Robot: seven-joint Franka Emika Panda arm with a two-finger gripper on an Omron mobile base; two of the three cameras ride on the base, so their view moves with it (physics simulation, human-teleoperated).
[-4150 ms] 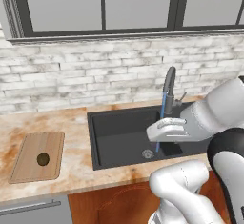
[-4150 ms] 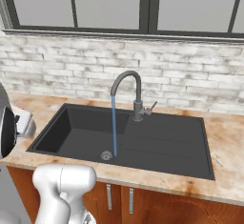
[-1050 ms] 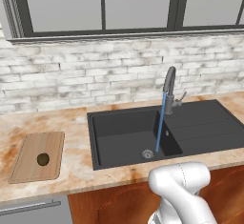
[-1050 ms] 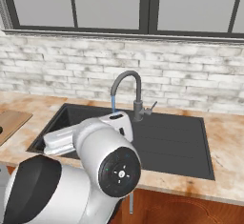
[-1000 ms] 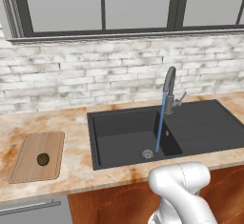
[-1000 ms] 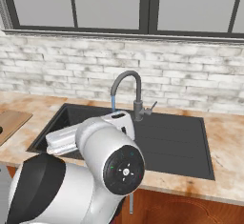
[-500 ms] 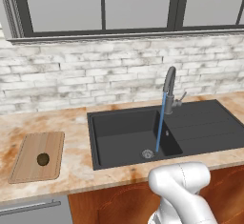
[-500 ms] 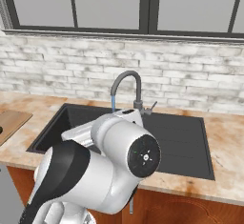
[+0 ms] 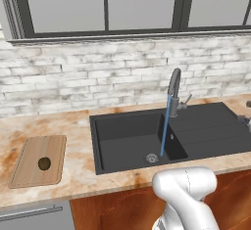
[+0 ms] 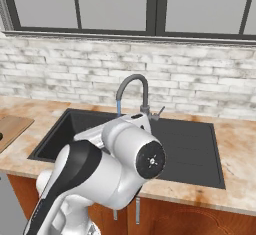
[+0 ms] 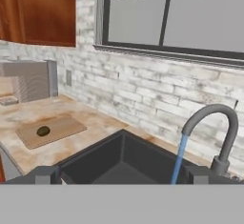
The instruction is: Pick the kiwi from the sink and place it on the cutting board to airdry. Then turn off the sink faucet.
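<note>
The kiwi [image 9: 44,163] lies on the light wooden cutting board [image 9: 29,168], on the counter left of the sink [image 9: 122,148]. In the hand view the kiwi [image 11: 43,131] rests on the cutting board [image 11: 64,125] at the left. My gripper [image 11: 123,174] is open, fingertips [image 11: 47,174] wide apart with nothing between them, above the sink's [image 11: 116,158] near edge. The sink faucet [image 9: 174,84] runs a thin blue stream [image 9: 164,128] toward the drain [image 9: 152,158]. In the hand view the sink faucet [image 11: 217,123] arches at the right. My arm's bulky elbow [image 10: 125,164] blocks much of the sink [image 10: 190,149].
A ribbed drainboard [image 9: 211,126] makes up the sink's right part. The brick backsplash [image 9: 98,82] and a window [image 9: 105,4] stand behind. A grey appliance [image 11: 31,80] sits on the counter beyond the board, under a wooden wall cabinet [image 11: 38,8].
In the right base view my arm's elbow has turned and swung right over the last second. Kiwi, board and running water are unchanged.
</note>
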